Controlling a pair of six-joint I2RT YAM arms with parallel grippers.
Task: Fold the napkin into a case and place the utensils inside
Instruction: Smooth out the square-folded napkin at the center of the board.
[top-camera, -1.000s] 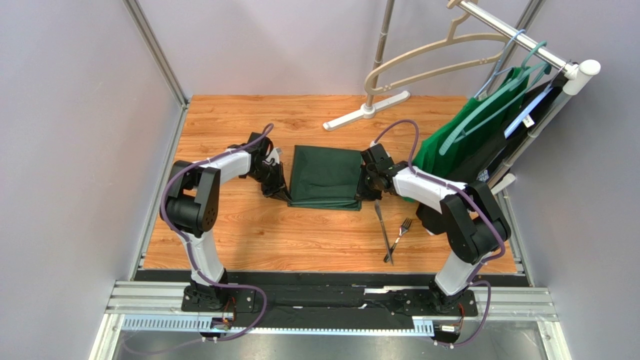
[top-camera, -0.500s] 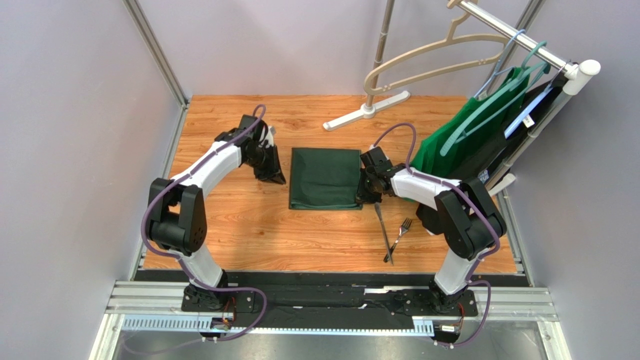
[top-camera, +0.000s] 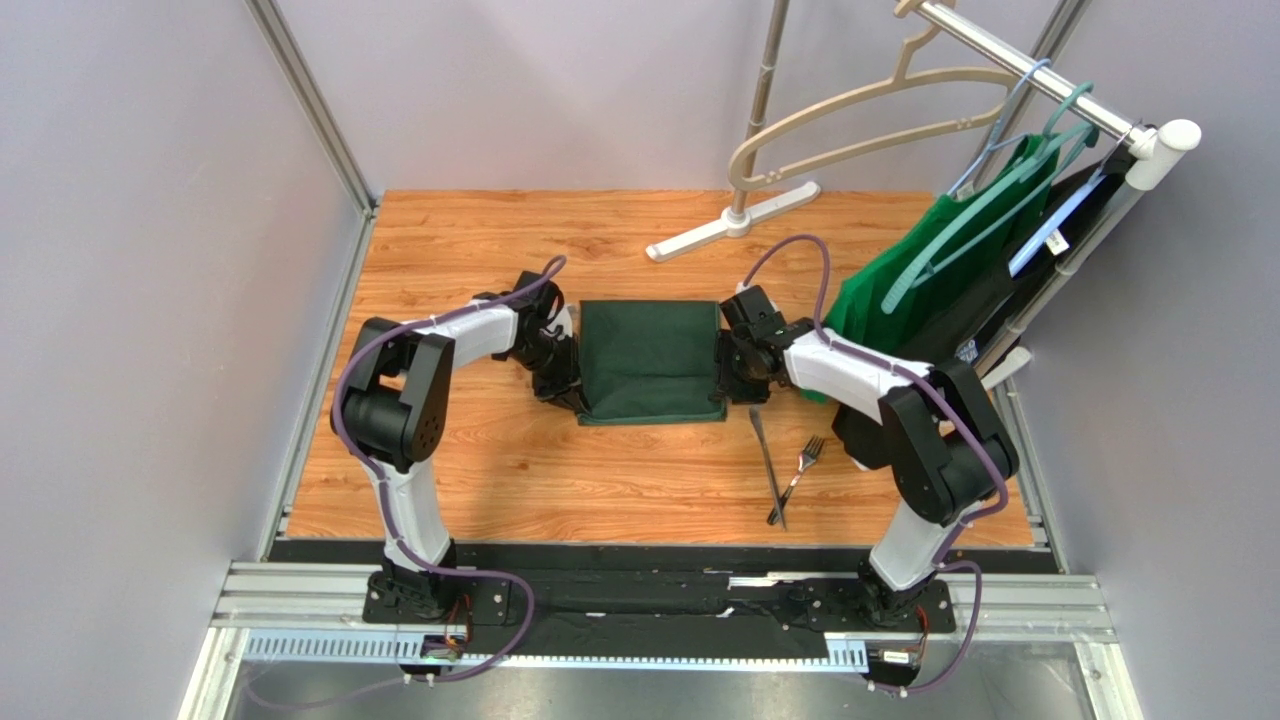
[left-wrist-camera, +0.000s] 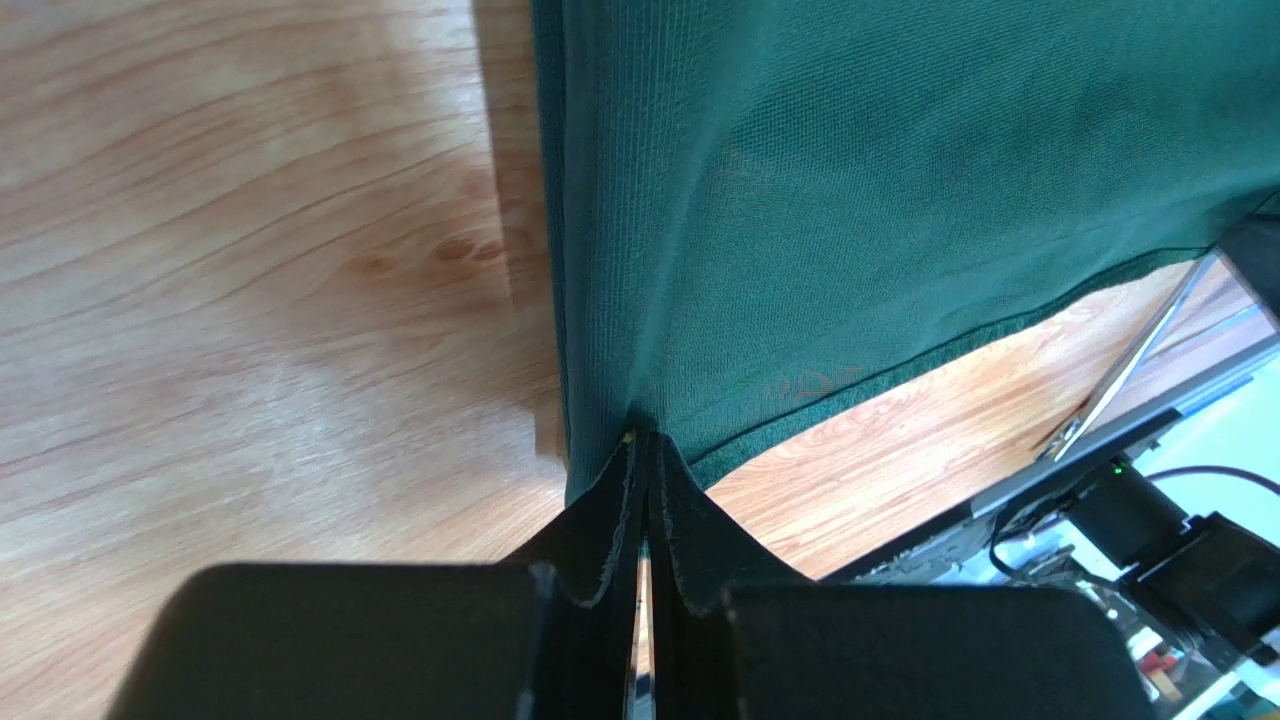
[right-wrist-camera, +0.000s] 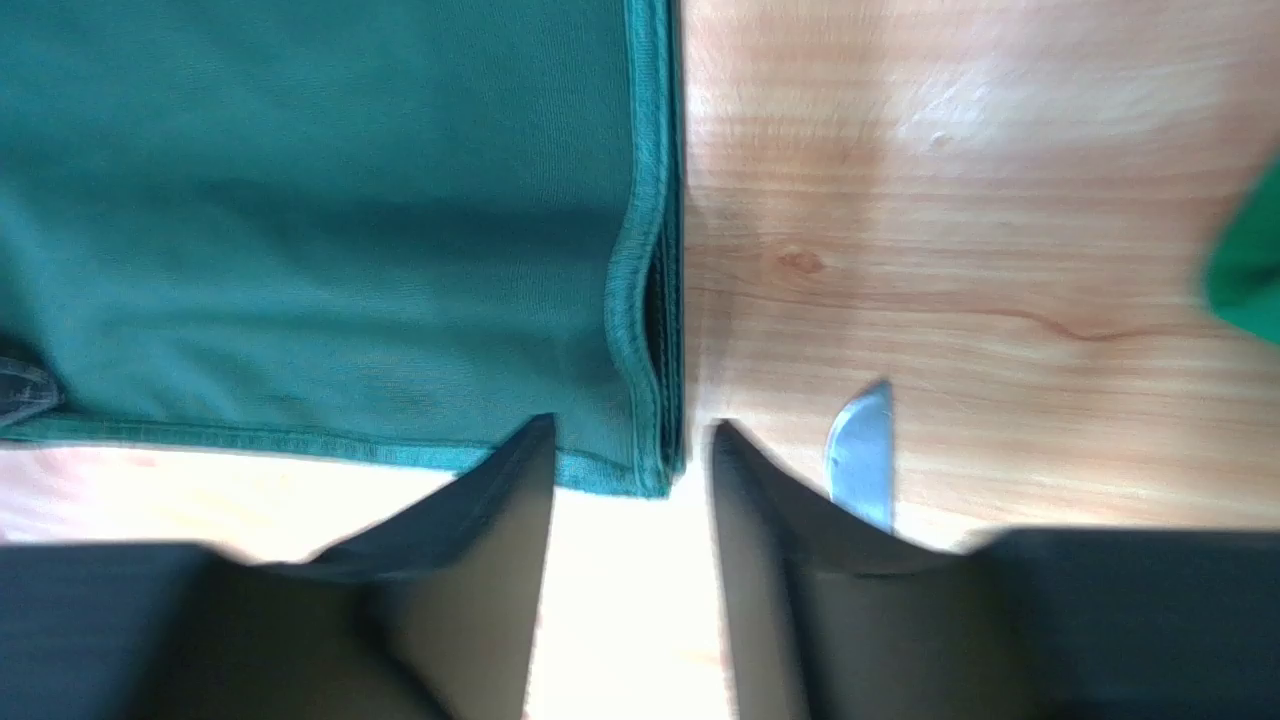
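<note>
The dark green napkin (top-camera: 649, 357) lies folded as a rectangle in the middle of the wooden table. My left gripper (top-camera: 567, 381) is at its near left corner. In the left wrist view this gripper (left-wrist-camera: 643, 438) is shut, its fingertips pressing down on the napkin (left-wrist-camera: 902, 165), pinching nothing. My right gripper (top-camera: 744, 372) is at the right edge. Its jaws (right-wrist-camera: 631, 428) stand open around the near right corner of the napkin (right-wrist-camera: 316, 210), holding nothing. The utensils, a knife (top-camera: 766, 450) and a fork (top-camera: 806, 456), lie near the right arm; the knife tip (right-wrist-camera: 861, 450) shows beside the right finger.
A white stand foot (top-camera: 736, 222) rests on the far side of the table. A brighter green garment (top-camera: 932, 278) on a teal hanger hangs from a rail at the right, close behind the right arm. Grey walls close in the left and far sides.
The left gripper swung away from the napkin, came back to its near left corner already shut and pressed down on it. The right gripper opened and let go of the right edge.
</note>
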